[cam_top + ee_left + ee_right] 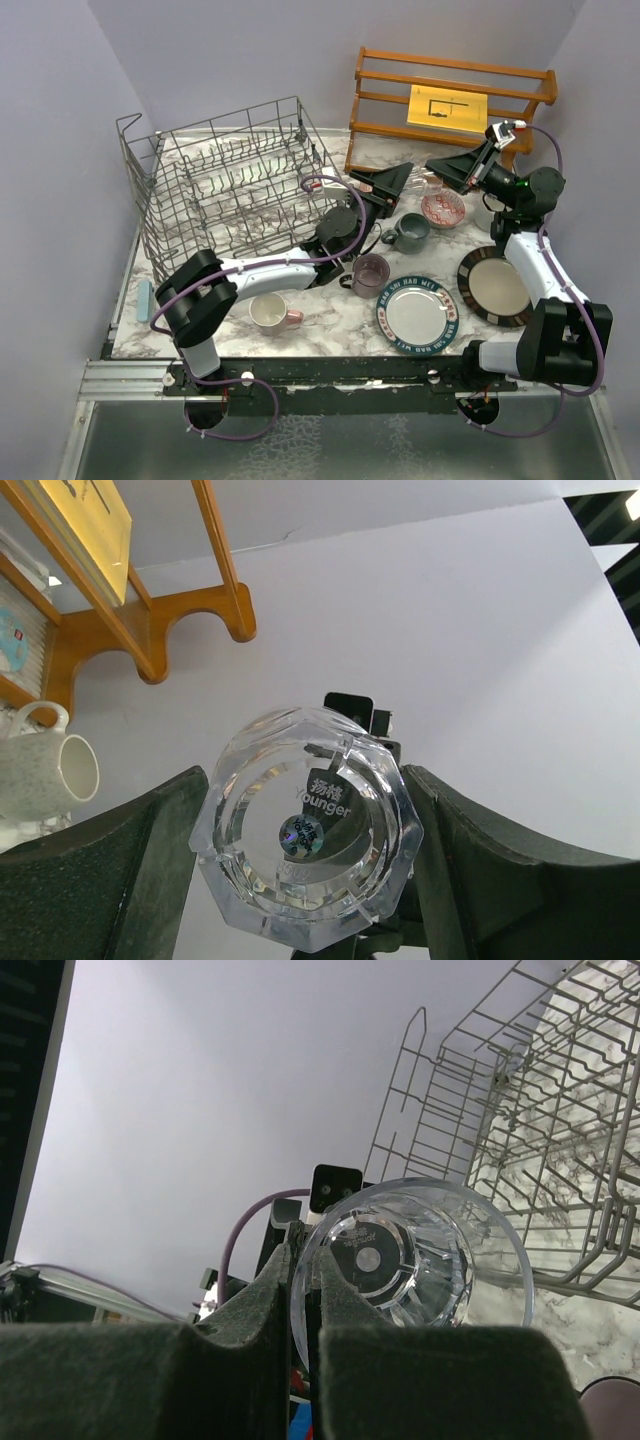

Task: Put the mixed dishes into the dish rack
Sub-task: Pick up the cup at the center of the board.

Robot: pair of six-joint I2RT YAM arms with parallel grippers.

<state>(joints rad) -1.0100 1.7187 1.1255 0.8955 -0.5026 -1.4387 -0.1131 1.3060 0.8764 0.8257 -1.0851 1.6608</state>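
The clear glass (430, 185) hangs in the air between my two grippers, above the table's far middle. My right gripper (441, 168) pinches its rim, one finger inside and one outside; the right wrist view shows the glass (415, 1255) at the gripper (305, 1280). My left gripper (398, 181) has its fingers spread around the glass's thick base (305, 825), pressed against both sides (305, 780). The grey wire dish rack (235, 185) stands empty at the far left. On the table lie a red-patterned bowl (442, 208), grey mug (410, 232), mauve mug (370, 274) and pink mug (270, 312).
A blue-rimmed lettered plate (416, 313) and a dark-rimmed beige plate (494, 285) lie near the front right. The wooden slatted shelf (450, 100) with a yellow card stands at the back right. A white mug (50, 770) sits by it. A light-blue flat item (146, 300) lies at the left edge.
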